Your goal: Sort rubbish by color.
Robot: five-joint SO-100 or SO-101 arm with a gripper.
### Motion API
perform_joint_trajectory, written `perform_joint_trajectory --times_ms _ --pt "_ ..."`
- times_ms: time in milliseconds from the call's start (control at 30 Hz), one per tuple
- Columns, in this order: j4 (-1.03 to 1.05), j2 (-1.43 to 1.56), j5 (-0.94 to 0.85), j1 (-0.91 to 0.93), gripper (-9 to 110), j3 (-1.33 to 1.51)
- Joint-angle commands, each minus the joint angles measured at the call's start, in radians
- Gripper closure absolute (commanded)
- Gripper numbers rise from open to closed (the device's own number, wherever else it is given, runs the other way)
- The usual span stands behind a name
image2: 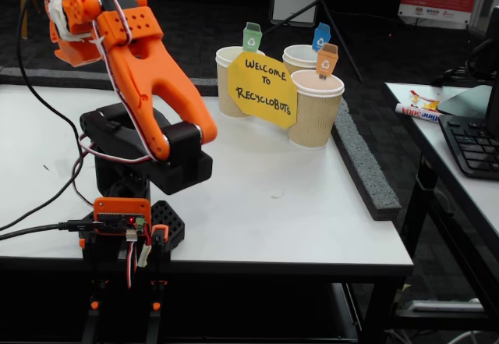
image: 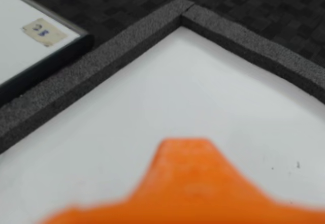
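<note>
A white tabletop (image2: 296, 203) edged with strips of dark grey foam (image2: 362, 168) fills the scene, with dark carpet and a second desk holding a keyboard (image2: 472, 145) beyond it. The orange plastic arm (image2: 148, 63) is folded back over its black base, and the gripper (image: 188, 183) shows in the wrist view only as a blurred orange wedge; whether it is released or clenched cannot be told. Three ribbed paper cups (image2: 316, 110) stand at the far edge behind a yellow card (image2: 261, 90) lettered "Welcome to RecycloBots", each with a small coloured bin-shaped tag, green (image2: 251, 37), blue (image2: 321, 37) and orange (image2: 327, 61). No crumpled wad of rubbish shows in either view, so the sorting appears not yet begun or waiting for pieces. To do the step well, the arm would likely need to unfold and sweep its wrist camera over the smooth, matt table to find a wad, then match its colour to a tag before lifting.
</note>
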Motion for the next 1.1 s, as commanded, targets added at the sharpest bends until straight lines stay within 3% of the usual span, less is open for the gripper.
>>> perform_joint_trajectory --times_ms 0,233,567,1067 --pt "-0.044 -0.021 -0.018 -0.049 101 -0.023" --pt "-0.032 -0.021 -0.015 -0.163 101 -0.020" --pt "-0.009 -0.023 -0.011 -0.144 101 -0.032" --pt "-0.011 -0.037 -0.011 0.453 101 -0.051"
